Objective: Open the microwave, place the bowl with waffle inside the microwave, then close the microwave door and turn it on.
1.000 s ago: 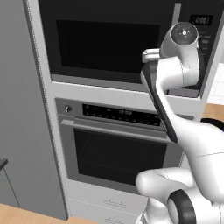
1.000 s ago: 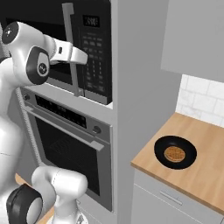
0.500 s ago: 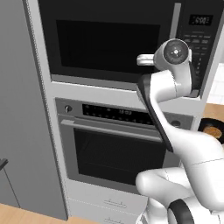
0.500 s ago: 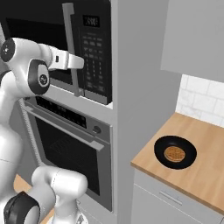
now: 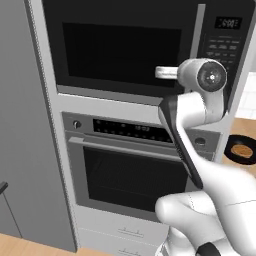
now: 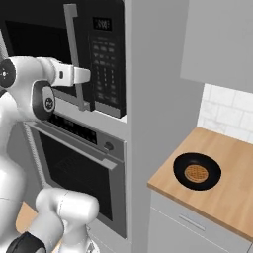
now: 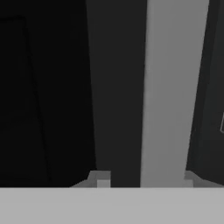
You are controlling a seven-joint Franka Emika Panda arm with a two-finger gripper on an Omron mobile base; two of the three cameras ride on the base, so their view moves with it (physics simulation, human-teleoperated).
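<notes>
Hand (image 7: 144,178) sits right at the microwave door's vertical grey bar handle (image 7: 173,87), its fingers spread to either side of the bar, open, with the right one against it. The microwave door (image 5: 122,47) is slightly ajar on the microwave (image 6: 96,54). Farther off to the right, the bowl with waffle (image 6: 197,171) rests on the wooden bench (image 6: 232,197), well apart.

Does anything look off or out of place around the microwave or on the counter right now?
Nothing stands out. The microwave door is slightly ajar, its handle straight. The bowl with waffle rests flat on the wooden counter, nothing spilled. The gripper has a finger on each side of the handle.
</notes>
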